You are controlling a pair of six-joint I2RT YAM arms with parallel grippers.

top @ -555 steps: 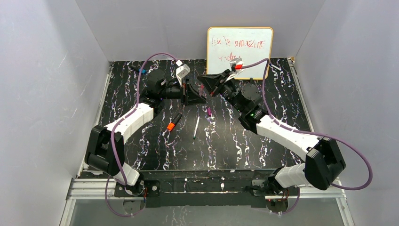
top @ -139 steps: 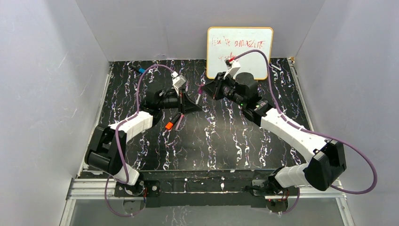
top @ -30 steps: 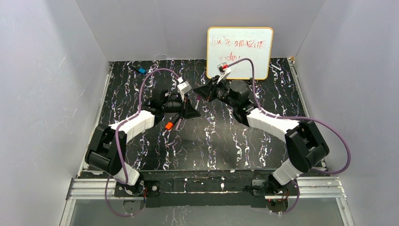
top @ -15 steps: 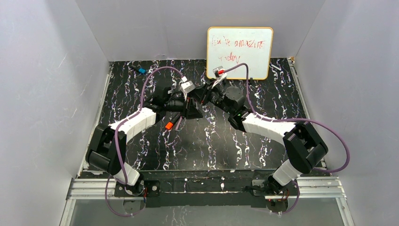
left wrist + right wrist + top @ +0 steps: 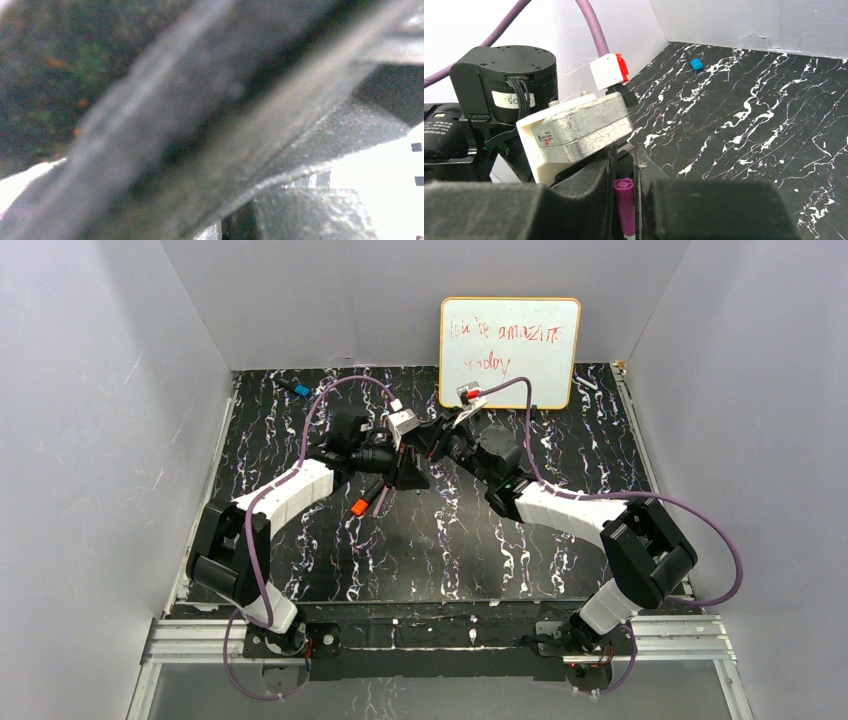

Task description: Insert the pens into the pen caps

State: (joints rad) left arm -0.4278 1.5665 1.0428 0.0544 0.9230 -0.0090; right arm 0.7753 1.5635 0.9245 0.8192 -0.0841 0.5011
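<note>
My right gripper [image 5: 625, 150] is shut on a magenta pen cap [image 5: 624, 197], which lies along the fingers with its round end toward the tips. In the top view the right gripper [image 5: 429, 438] is tip to tip with my left gripper [image 5: 407, 470] above the middle of the table. The left arm's silver camera block [image 5: 574, 131] sits just beyond my right fingertips. The left wrist view is filled by blurred dark grey surfaces, so nothing held there shows. A black pen with an orange end [image 5: 364, 502] lies on the table below the left gripper, a pale pen [image 5: 381, 502] beside it.
A whiteboard [image 5: 510, 340] with red writing leans on the back wall. A small blue cap [image 5: 301, 390] lies at the far left of the black marbled table [image 5: 480, 550]; it also shows in the right wrist view as the blue cap [image 5: 695, 64]. White walls close in three sides.
Over the last second my right gripper swung left with the magenta cap until it met the left gripper. The left gripper shifted slightly up and right.
</note>
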